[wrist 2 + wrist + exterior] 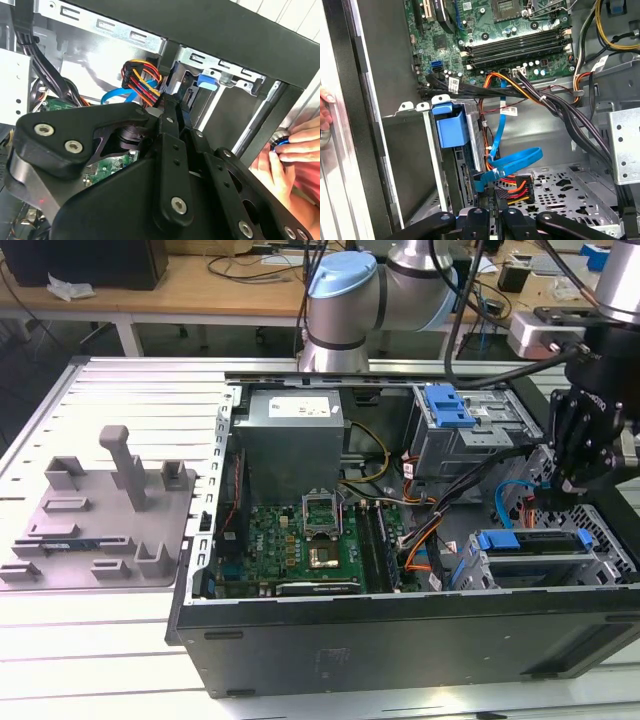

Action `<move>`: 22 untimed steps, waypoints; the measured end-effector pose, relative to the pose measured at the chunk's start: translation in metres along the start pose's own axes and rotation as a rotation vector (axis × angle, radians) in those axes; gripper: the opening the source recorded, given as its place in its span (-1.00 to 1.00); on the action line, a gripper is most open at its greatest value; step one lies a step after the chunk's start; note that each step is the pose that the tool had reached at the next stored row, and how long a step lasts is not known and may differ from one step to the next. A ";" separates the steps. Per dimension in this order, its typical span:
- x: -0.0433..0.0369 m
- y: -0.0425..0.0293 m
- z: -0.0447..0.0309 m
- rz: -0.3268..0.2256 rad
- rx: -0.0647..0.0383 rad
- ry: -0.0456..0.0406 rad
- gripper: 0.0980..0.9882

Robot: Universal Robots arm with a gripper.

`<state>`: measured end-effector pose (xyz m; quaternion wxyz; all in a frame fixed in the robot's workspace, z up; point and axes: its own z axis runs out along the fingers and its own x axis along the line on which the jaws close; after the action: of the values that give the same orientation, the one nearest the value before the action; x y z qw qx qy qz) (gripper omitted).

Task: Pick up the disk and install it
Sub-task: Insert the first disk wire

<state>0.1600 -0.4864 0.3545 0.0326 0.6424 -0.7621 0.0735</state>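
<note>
Counter (120, 380): ribbed grey metal. A wooden bench (200, 285) stands behind it.

Fixture (100, 515): grey, with upright posts. It sits on the counter at the exterior view's left, just beside the case.

Case (400, 650): black, lying on its side, lid off. Inside I log:
- PSU (290, 440), a grey box at the far wall.
- Motherboard (290, 540), green, nearer than the PSU. The CPU socket (322, 510) is uncovered.
- RAM slots (515, 45), black, in a parallel row.
- Cage (470, 435), grey metal, with a ribbed blue tab (447, 407) on top, to the exterior view's right of the PSU.
- Blue cable (512, 160), flat, looped over the perforated floor.
- Wire bundle (142, 77), red, yellow, orange and black, running into one connector.
</note>
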 end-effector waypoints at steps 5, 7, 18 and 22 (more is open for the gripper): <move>0.0008 -0.0008 0.0002 -0.028 -0.017 0.0014 -0.84; 0.0013 -0.0016 0.0003 -0.035 -0.026 0.0025 -0.84; 0.0077 -0.0065 -0.0026 -0.037 -0.033 0.0036 -0.84; 0.0184 -0.0106 -0.0011 -0.037 -0.036 0.0041 -0.84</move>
<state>0.1672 -0.5059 0.3589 0.0471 0.6556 -0.7512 0.0604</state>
